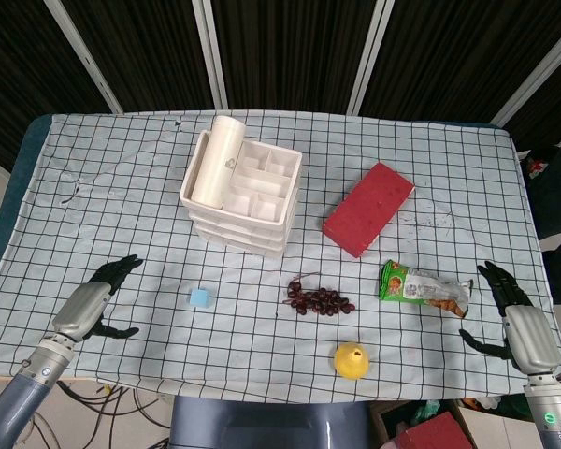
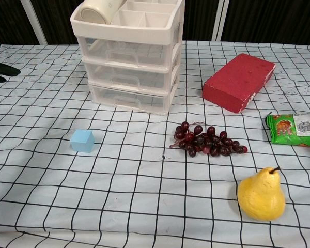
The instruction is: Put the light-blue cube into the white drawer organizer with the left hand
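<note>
Checked cloth covers the desk (image 1: 93,168). Nothing is grasped yet: the left robot hand (image 1: 98,299) lies open, apart from the cube (image 1: 200,298), which sits before the organizer (image 1: 243,192). Next comes reaching rightward to grip it. The right robot hand (image 1: 510,313) is open too.

Bright even overhead light, soft short shadows, sharp focus, dark backdrop, no glare
</note>
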